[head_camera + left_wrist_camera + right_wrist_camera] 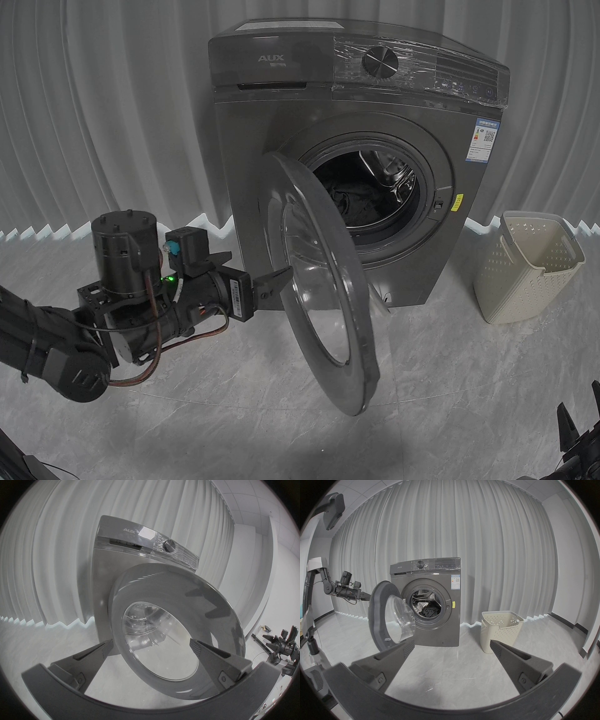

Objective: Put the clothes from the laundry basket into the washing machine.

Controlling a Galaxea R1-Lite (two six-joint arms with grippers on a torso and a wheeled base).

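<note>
The grey washing machine [350,125] stands with its round door [325,281] swung wide open toward me. Dark clothes [350,200] lie inside the drum, also seen as dark clothes [429,611] from farther back. My left gripper [278,284] is open at the outer face of the door, its fingers [93,658] spread either side of the door glass [159,639]. The cream laundry basket [531,269] stands on the floor right of the machine, and the part of its inside that I see is bare. My right gripper [451,647] is open, holds nothing and hangs low, well back from the machine.
Pleated white curtains run behind the machine [431,602] and the basket [500,630]. The grey tiled floor [437,375] lies open in front of both. The open door juts out into the space before the drum.
</note>
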